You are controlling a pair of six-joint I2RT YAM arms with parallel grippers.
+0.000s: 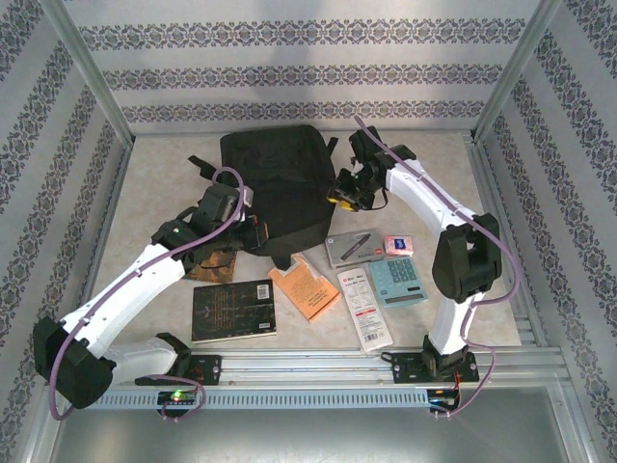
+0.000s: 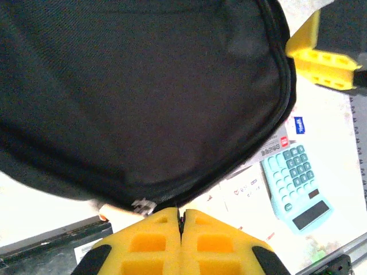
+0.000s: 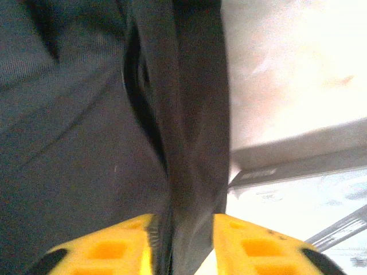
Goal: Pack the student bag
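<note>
At the far middle of the table, the backpack lies flat while I work an arm at each side of it. The left gripper sits at the bag's near rim with its fingers pressed together. Their tips meet the piped seam beside a small silver tab, possibly a zip pull, and I read this as a hold to open or steady the bag. The right gripper is at the bag's right edge, its fingers a narrow gap apart with a ridge of black fabric between them.

Between bag and arm bases, within reach for packing, lie a black book, an orange notebook, a white packet, a calculator, a grey case and a pink box.

I cannot tell whether the left tips nip any cloth, or whether the right fingers squeeze that ridge or merely straddle it. I also cannot tell whether the zip is open. A brownish book lies half under my left arm.
</note>
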